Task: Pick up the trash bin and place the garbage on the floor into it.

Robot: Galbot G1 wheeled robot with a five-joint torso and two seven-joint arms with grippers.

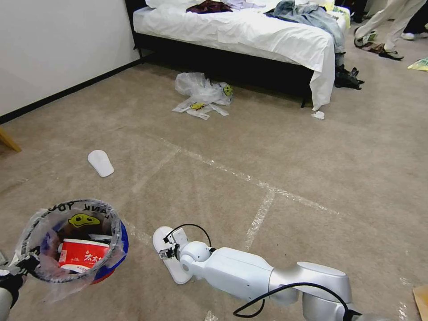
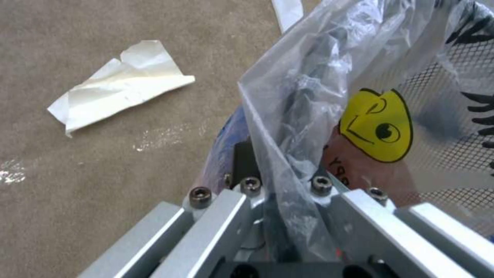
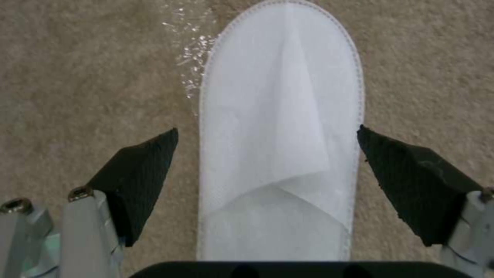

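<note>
Right pincer (image 3: 268, 154) spread astride white slipper (image 3: 280, 127); left pincer (image 2: 278, 200) clamps trash bin (image 1: 113, 249).

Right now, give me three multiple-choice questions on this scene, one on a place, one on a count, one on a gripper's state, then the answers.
1. Where is the near slipper?
A. On the bed
B. On the floor between the right gripper's fingers
C. In the bin

2. How many white slippers lie on the floor in the head view?
A. Two
B. Four
C. None

3. What is the left gripper doing?
A. Hanging open over the floor
B. Holding a slipper
C. Shut on the bin's rim

Answers:
1. B: the right gripper is open, a pad on each side of the slipper on the carpet.
2. A: one under the right gripper, another slipper farther off on the robot's left.
3. C: its fingers pinch the rim and bag of the bin.
</note>
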